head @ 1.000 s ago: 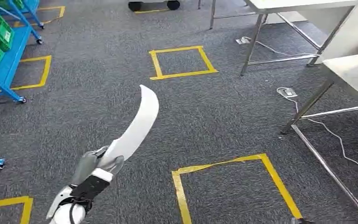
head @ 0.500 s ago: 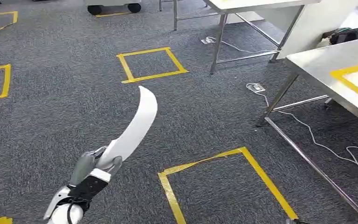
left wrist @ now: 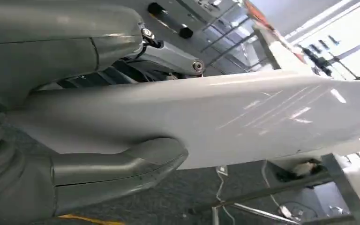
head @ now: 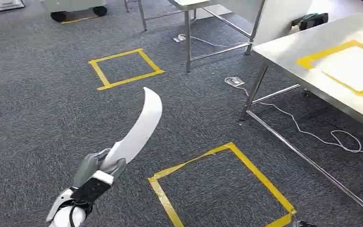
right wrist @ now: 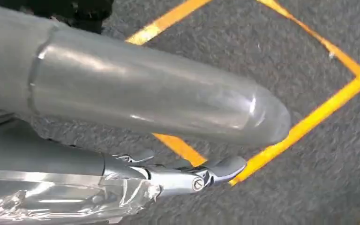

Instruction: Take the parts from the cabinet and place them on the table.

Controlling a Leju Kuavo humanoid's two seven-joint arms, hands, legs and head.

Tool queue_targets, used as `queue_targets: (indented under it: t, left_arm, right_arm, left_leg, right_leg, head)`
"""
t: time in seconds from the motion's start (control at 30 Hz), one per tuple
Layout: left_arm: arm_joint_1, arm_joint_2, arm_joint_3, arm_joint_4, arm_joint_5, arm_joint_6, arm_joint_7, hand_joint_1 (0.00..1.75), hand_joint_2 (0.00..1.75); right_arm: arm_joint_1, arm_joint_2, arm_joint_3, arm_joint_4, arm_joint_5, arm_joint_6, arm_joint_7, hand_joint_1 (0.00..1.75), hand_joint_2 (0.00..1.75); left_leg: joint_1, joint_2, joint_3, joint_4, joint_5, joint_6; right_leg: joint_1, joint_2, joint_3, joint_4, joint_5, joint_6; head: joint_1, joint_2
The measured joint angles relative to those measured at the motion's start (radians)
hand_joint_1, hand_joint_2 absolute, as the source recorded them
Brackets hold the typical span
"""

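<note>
Down at the lower left, the left hand point(head: 97, 170) clamps a long curved glossy white plastic part point(head: 139, 125) by its base; looks stiff, light, probably slippery. Right hand point(right wrist: 187, 174) hangs empty, fingers loosely apart.

no readable text, label, brand, number or sign appears in any view. the yellow tape squares point(head: 125, 69) on the carpet and the yellow tape outline on the table point(head: 283, 49) carry no lettering. the white curved part point(head: 139, 127) shows a plain surface without print.
</note>
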Motion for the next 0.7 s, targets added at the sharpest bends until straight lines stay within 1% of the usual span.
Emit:
queue_targets:
  t: [0.03,0.07,0.1,0.13,0.17,0.2,0.23,0.27,0.3,0.33,0.37,0.4,0.43,0.47,0.5,0.53,0.57,0.6,0.63,0.67,0.7]
  left_arm:
    - [0.001,0.000,0.000,0.000,0.000,0.000,0.000,1.75,1.75]
    - [0.002,0.002,0.000,0.002,0.000,0.000,0.000,1.75,1.75]
    - [0.002,0.003,0.000,0.003,0.000,0.000,0.000,1.75,1.75]
    - [0.002,0.003,0.000,0.004,0.000,0.000,0.000,1.75,1.75]
    - [0.002,0.004,0.000,0.004,0.000,0.000,0.000,1.75,1.75]
    - [0.001,0.005,0.000,0.004,0.000,0.000,0.000,1.75,1.75]
    - [0.001,0.005,0.000,0.004,0.000,0.000,0.000,1.75,1.75]
    - [0.001,0.005,0.000,0.004,0.000,0.000,0.000,1.75,1.75]
    - [0.001,0.005,0.000,0.004,0.000,0.001,0.000,1.75,1.75]
    - [-0.001,0.005,0.000,0.005,0.000,0.000,0.000,1.75,1.75]
    - [-0.002,0.005,0.000,0.005,0.000,0.001,-0.001,1.75,1.75]
    - [-0.004,0.005,0.000,0.005,0.000,0.001,-0.001,1.75,1.75]
    - [-0.004,0.004,0.000,0.005,0.000,0.000,-0.001,1.75,1.75]
    - [-0.005,0.005,0.000,0.005,0.000,0.000,-0.001,1.75,1.75]
    - [-0.005,0.005,0.000,0.005,0.000,0.000,-0.002,1.75,1.75]
    - [-0.005,0.005,0.000,0.005,0.000,0.000,-0.002,1.75,1.75]
    - [-0.004,0.005,0.000,0.005,-0.001,0.000,-0.002,1.75,1.75]
    - [-0.004,0.005,0.000,0.006,-0.001,-0.001,-0.002,1.75,1.75]
    - [-0.004,0.005,0.000,0.006,-0.001,-0.001,-0.002,1.75,1.75]
    - [-0.004,0.005,0.000,0.007,-0.001,-0.001,-0.002,1.75,1.75]
    - [-0.004,0.005,0.000,0.008,-0.001,-0.001,-0.002,1.75,1.75]
  right_arm:
    - [-0.004,0.000,0.000,0.000,0.000,0.000,0.000,0.00,0.00]
    - [-0.006,0.000,0.000,0.000,0.000,0.000,0.000,0.00,0.00]
    - [-0.005,0.000,0.000,0.000,0.001,0.000,0.000,0.00,0.00]
    - [-0.004,0.000,0.000,0.000,0.002,0.000,0.000,0.00,0.00]
    - [-0.003,0.000,0.000,0.000,0.002,0.000,0.000,0.00,0.00]
    - [-0.003,0.000,0.000,0.000,0.003,0.000,0.000,0.00,0.00]
    - [-0.004,0.000,0.000,0.000,0.004,0.000,0.000,0.00,0.00]
    - [-0.005,0.000,0.000,0.000,0.004,0.000,0.000,0.00,0.00]
    - [-0.008,0.000,0.000,0.000,0.005,0.000,0.001,0.00,0.00]
    - [-0.007,0.000,0.000,0.000,0.005,0.000,0.000,0.00,0.00]
    - [-0.004,0.000,0.000,0.001,0.006,0.000,0.000,0.00,0.00]
    - [0.002,0.000,0.000,0.001,0.008,-0.001,0.000,0.00,0.00]
    - [0.003,0.000,-0.001,0.001,0.008,-0.002,0.001,0.00,0.00]
    - [0.002,0.000,-0.002,0.001,0.008,-0.003,0.000,0.00,0.00]
    - [-0.002,0.000,-0.002,0.002,0.008,-0.002,0.000,0.00,0.00]
    - [-0.007,0.000,-0.002,0.002,0.010,-0.002,0.000,0.00,0.00]
    - [-0.009,0.000,-0.002,0.002,0.011,-0.003,0.000,0.00,0.00]
    - [-0.008,0.000,-0.002,0.002,0.011,-0.003,0.001,0.00,0.00]
    - [-0.006,0.000,-0.002,0.002,0.011,-0.004,0.002,0.00,0.00]
    - [-0.003,0.000,-0.002,0.002,0.011,-0.005,0.002,0.00,0.00]
    - [-0.002,0.000,-0.003,0.002,0.012,-0.006,0.002,0.00,0.00]
  left_leg:
    - [0.001,-0.009,-0.048,0.091,-0.039,-0.002]
    - [0.001,-0.012,-0.099,0.178,-0.070,-0.004]
    - [0.001,-0.014,-0.138,0.235,-0.077,-0.004]
    - [0.001,-0.015,-0.151,0.239,-0.058,-0.003]
    - [0.001,-0.016,-0.144,0.205,-0.019,-0.001]
    - [0.002,-0.021,-0.116,0.133,0.035,0.001]
    - [0.004,-0.036,-0.076,0.042,0.087,0.002]
    - [0.008,-0.074,-0.044,-0.033,0.116,0.002]
    - [0.009,-0.087,-0.024,-0.076,0.100,0.007]
    - [0.006,-0.077,-0.026,-0.073,0.096,0.010]
    - [0.004,-0.073,-0.027,-0.078,0.094,0.019]
    - [0.002,-0.064,-0.025,-0.082,0.094,0.027]
    - [0.005,-0.056,-0.014,-0.083,0.097,0.035]
    - [0.005,-0.049,-0.007,-0.085,0.093,0.041]
    - [0.002,-0.039,-0.003,-0.085,0.091,0.046]
    - [-0.001,-0.030,0.000,-0.084,0.088,0.049]
    - [-0.003,-0.019,0.003,-0.084,0.083,0.052]
    - [-0.004,-0.008,0.007,-0.084,0.077,0.052]
    - [-0.004,0.000,0.012,-0.084,0.073,0.052]
    - [-0.004,0.008,0.021,-0.084,0.066,0.051]
    - [-0.004,0.017,0.031,-0.084,0.058,0.048]
  right_leg:
    - [0.000,0.011,0.001,0.000,-0.002,-0.003]
    - [0.000,0.023,0.001,0.000,-0.003,-0.004]
    - [0.001,0.035,0.002,0.000,-0.004,-0.005]
    - [0.000,0.047,0.004,0.000,-0.005,-0.005]
    - [0.000,0.059,0.008,0.000,-0.007,-0.004]
    - [-0.002,0.072,0.013,0.000,-0.010,-0.003]
    - [-0.004,0.084,0.019,0.000,-0.013,0.002]
    - [-0.006,0.095,0.020,0.000,-0.016,0.007]
    - [0.002,0.107,0.016,0.009,-0.023,0.015]
    - [-0.002,0.115,0.013,-0.001,-0.022,0.020]
    - [-0.005,0.121,0.020,-0.002,-0.013,0.031]
    - [-0.002,0.119,0.019,0.004,-0.005,0.037]
    - [-0.004,0.111,0.017,0.002,-0.015,0.039]
    - [0.002,0.060,0.008,0.021,-0.029,0.040]
    - [0.004,0.027,-0.018,0.072,-0.055,0.043]
    - [0.003,0.016,-0.059,0.148,-0.087,0.044]
    - [0.003,0.011,-0.104,0.228,-0.118,0.044]
    - [0.003,0.010,-0.148,0.301,-0.141,0.044]
    - [0.003,0.010,-0.163,0.314,-0.135,0.045]
    - [0.003,0.009,-0.154,0.284,-0.106,0.044]
    - [0.002,0.004,-0.125,0.212,-0.058,0.042]
  head:
    - [-0.003,0.000]
    - [-0.003,0.000]
    - [-0.003,0.000]
    - [-0.003,0.000]
    - [-0.003,0.000]
    - [-0.003,0.000]
    - [-0.003,0.000]
    - [-0.003,0.000]
    - [-0.003,0.000]
    - [0.000,0.000]
    - [-0.003,0.000]
    - [-0.001,0.000]
    - [0.000,0.000]
    - [0.003,0.000]
    - [0.010,0.000]
    - [0.008,0.000]
    - [0.007,0.000]
    - [0.008,0.000]
    - [0.009,0.000]
    - [0.008,0.000]
    - [0.010,0.000]
